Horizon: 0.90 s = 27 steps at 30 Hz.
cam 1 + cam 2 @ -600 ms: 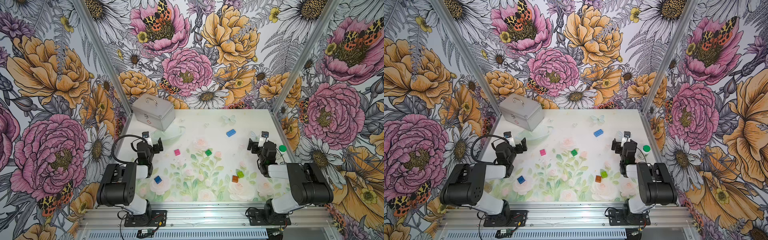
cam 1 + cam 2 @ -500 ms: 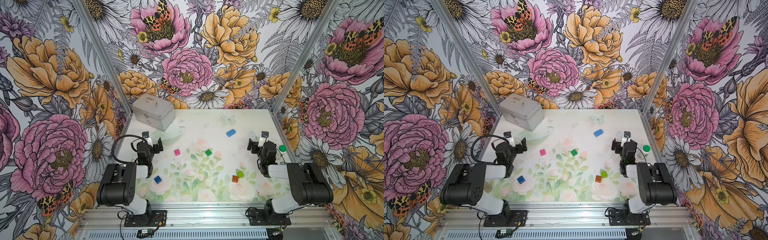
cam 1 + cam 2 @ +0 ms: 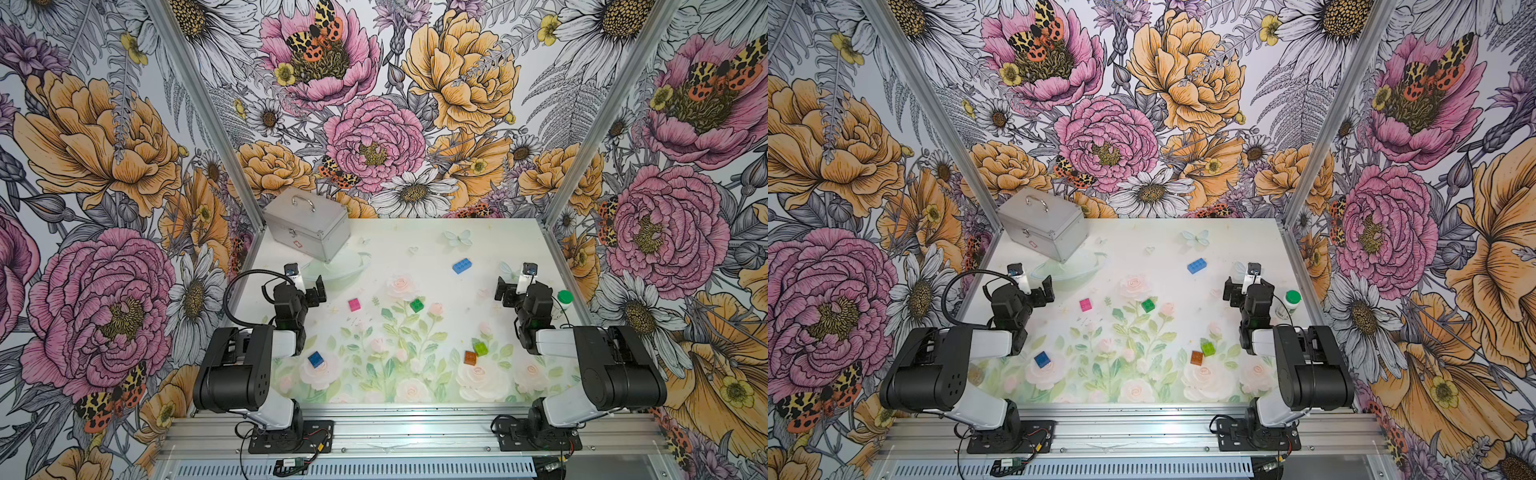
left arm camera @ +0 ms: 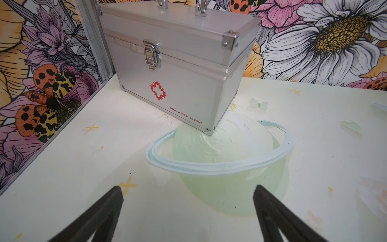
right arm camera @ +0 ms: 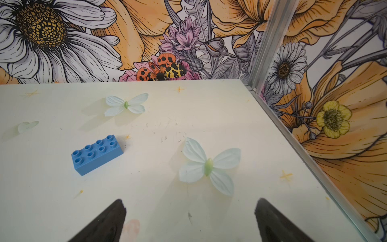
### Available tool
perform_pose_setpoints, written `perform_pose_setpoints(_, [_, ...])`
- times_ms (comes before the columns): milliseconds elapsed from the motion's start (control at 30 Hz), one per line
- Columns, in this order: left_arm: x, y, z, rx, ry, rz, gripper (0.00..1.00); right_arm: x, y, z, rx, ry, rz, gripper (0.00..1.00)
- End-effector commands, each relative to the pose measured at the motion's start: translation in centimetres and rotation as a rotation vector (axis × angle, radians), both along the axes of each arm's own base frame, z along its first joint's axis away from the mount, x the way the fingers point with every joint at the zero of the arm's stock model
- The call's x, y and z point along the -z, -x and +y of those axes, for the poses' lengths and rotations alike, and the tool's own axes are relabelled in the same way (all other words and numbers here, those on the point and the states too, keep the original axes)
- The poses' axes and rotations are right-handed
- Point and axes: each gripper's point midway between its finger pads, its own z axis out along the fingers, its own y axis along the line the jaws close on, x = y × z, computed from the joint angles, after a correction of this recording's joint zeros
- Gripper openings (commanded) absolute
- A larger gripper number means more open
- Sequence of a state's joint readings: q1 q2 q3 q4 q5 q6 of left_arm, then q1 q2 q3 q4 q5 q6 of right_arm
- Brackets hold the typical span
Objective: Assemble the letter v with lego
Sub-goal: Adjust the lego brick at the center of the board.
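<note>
Silver case [image 4: 178, 62] reads "GLosen | No B0169", red cross [image 4: 158, 90], left gripper [image 4: 188, 190] wide, empty, right gripper [image 5: 190, 203] wide, empty, light-blue brick [image 5: 97, 154] loose ahead, pink brick [image 3: 354, 304], green brick [image 3: 417, 305], lime brick [image 3: 481, 348], orange brick [image 3: 470, 358], dark-blue brick [image 3: 316, 359] scattered, unjoined.

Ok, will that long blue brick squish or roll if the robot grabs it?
Probably neither. The long blue brick looks like hard, boxy plastic, so likely stiff. It lies flat, studs up, so it should slide, not roll. Its smooth sides might slip slightly.
</note>
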<state>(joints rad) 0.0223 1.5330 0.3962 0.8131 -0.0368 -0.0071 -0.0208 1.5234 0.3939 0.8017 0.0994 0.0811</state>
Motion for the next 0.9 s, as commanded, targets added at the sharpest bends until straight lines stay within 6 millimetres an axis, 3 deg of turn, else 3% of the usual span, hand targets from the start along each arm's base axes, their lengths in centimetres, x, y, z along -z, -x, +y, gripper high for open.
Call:
perform_pose_setpoints(0, [-1.1,-0.3,0.0,-0.004,-0.022,-0.038,0.99,-0.8,-0.5,0.2,-0.010,-0.001,-0.021,0.99])
perform_pose_setpoints(100, [-2.3,-0.4,0.1,-0.045,-0.049,-0.039,0.99,-1.9,-1.0,0.5,-0.016,0.017,0.040,0.99])
perform_pose_setpoints(200, [-5.2,0.6,1.0,-0.221,-0.129,0.026,0.99,-4.5,-1.1,-0.3,0.083,-0.049,0.148,0.99])
perform_pose_setpoints(300, [-7.6,1.8,1.3,-0.339,0.083,0.085,0.99,-6.5,-0.8,1.3,0.025,-0.099,0.163,0.99])
perform_pose_setpoints(367, [-6.8,3.8,2.8,-0.499,0.301,0.179,0.99,-7.1,-0.4,2.0,0.027,-0.125,0.202,0.99])
perform_pose_setpoints(400, [-6.4,3.9,2.3,-0.469,0.381,0.222,0.99,-7.2,-0.2,2.5,0.023,-0.133,0.226,0.99])
perform_pose_setpoints(433, [-6.1,3.5,0.9,-0.376,0.440,0.263,0.99,-7.3,-0.3,3.7,-0.001,-0.140,0.248,0.99])
perform_pose_setpoints(533, [-5.8,4.8,-1.9,-0.323,0.462,0.330,0.99,-7.3,-0.5,7.1,-0.063,-0.103,0.333,0.99])
perform_pose_setpoints(633, [-5.5,5.8,-6.5,-0.206,0.461,0.396,0.99,-6.2,-1.5,9.7,-0.157,-0.092,0.444,0.99])
perform_pose_setpoints(767, [-4.3,7.4,-13.2,-0.067,0.509,0.489,0.99,-3.5,-3.5,11.7,-0.217,-0.038,0.587,0.99])
perform_pose_setpoints(867, [-3.6,8.4,-17.1,-0.011,0.509,0.532,0.99,-1.3,-5.3,12.0,-0.227,0.049,0.680,0.97])
